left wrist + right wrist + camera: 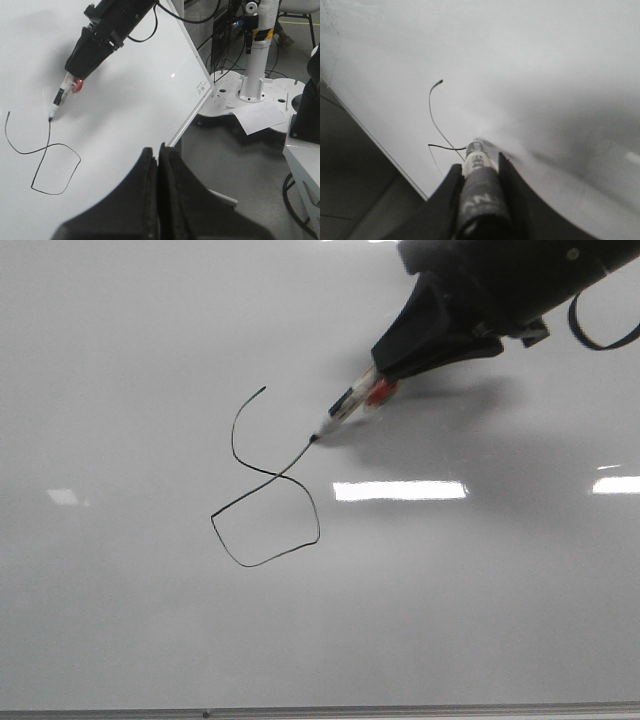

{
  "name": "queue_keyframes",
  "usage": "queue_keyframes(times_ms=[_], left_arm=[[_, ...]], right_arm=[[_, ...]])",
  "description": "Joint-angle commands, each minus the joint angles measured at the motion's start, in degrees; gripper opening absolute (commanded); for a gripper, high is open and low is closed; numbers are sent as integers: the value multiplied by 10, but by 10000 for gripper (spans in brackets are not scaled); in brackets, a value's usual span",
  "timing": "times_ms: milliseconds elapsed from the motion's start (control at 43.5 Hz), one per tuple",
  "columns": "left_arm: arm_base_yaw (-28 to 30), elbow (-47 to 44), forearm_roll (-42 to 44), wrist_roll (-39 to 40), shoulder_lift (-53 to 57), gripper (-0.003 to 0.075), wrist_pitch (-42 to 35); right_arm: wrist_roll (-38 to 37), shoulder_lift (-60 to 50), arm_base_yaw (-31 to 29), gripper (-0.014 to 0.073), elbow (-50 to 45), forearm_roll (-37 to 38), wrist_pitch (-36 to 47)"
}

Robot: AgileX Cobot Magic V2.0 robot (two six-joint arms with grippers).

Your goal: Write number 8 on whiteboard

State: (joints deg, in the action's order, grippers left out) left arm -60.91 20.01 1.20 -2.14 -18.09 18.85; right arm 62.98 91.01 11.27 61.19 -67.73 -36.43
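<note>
The whiteboard (pixel 450 620) fills the front view. On it is the number 8 (pixel 277 477), a thin black line with a closed squarish lower loop and an upper loop open at the top. My right gripper (pixel 388 362) is shut on a marker (pixel 345 405), whose tip touches the board at the line's upper right end. The marker (pixel 476 152) sits between the right fingers (pixel 454 185), with the line (pixel 431 107) beyond it. My left gripper (pixel 158 150) is shut and empty, off the board's edge. From there the figure (pixel 46 146) and the marker (pixel 62 92) show.
A thin metal edge strip (pixel 400 709) runs along the board's near edge and along its side (pixel 192 107). Beyond the board stand a white post on a round base plate (pixel 255 55), a loose paper sheet (pixel 260 117) and cables. Bright light reflections (pixel 400 490) lie on the board.
</note>
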Motion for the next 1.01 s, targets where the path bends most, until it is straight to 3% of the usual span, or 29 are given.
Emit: queue_keyframes(times_ms=[0,345,620,850,988], left_arm=[[-1,17,-4,5,-3,-21,-48],[-1,17,-4,5,-3,-21,-48],[-1,17,-4,5,-3,-21,-48],[-1,17,-4,5,-3,-21,-49],[-1,17,-24,5,-3,-21,-68]], right_arm=[[8,-41,-14,-62,16,-15,31],[8,-23,18,-62,73,-27,20],[8,32,92,-62,99,-28,10],[97,-27,107,-62,99,-86,-116],[105,-76,107,-62,99,-59,-162]])
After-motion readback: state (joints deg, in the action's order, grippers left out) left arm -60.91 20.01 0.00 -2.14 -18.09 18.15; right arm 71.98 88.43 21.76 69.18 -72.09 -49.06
